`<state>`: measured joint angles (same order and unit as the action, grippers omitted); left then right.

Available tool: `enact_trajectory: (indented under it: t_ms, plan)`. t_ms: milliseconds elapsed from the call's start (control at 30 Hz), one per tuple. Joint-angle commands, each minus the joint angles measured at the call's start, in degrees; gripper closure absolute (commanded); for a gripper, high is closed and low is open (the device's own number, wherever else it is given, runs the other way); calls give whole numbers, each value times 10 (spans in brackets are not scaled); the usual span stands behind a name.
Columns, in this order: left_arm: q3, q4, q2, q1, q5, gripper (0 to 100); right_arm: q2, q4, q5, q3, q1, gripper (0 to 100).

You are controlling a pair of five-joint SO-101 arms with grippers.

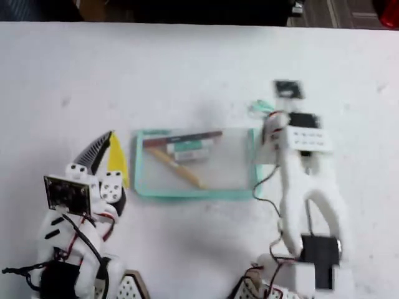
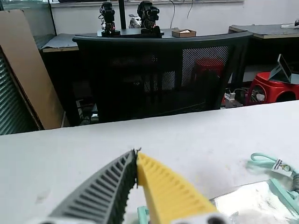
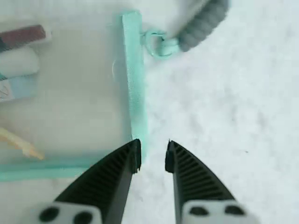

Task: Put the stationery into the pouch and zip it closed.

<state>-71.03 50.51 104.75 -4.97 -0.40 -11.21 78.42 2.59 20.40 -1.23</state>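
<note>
We see the flat, clear pouch with mint trim lying mid-table, stationery inside. The left gripper's 2 ribbed wedge fingers press together; the right gripper's stand slightly parted beside the trim.

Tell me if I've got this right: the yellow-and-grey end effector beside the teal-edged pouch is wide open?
Not quite. The left end effector is shut, not wide open: the left wrist view shows its grey and yellow fingers meeting at the tips. The rest holds: it sits beside the teal-edged pouch.
</note>
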Motion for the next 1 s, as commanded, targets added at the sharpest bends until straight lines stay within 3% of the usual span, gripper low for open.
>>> enact_trajectory:
  t_ms: [0,267,467,667,867,967]
  plan:
    - [93,-11,-2,7,-79,978,-110,66,7,-74,-25,919]
    - [273,90,-3,105,-171,978,-360,164,7,-224,-24,918]
    - [304,184,-3,127,-203,978,-575,173,5,-280,-24,917]
    - [241,260,-3,126,-202,978,-772,173,6,-279,-25,917]
    - [62,245,0,126,-274,976,-915,173,4,-246,-28,917]
    - [30,250,0,126,-276,976,-922,188,2,-190,-25,917]
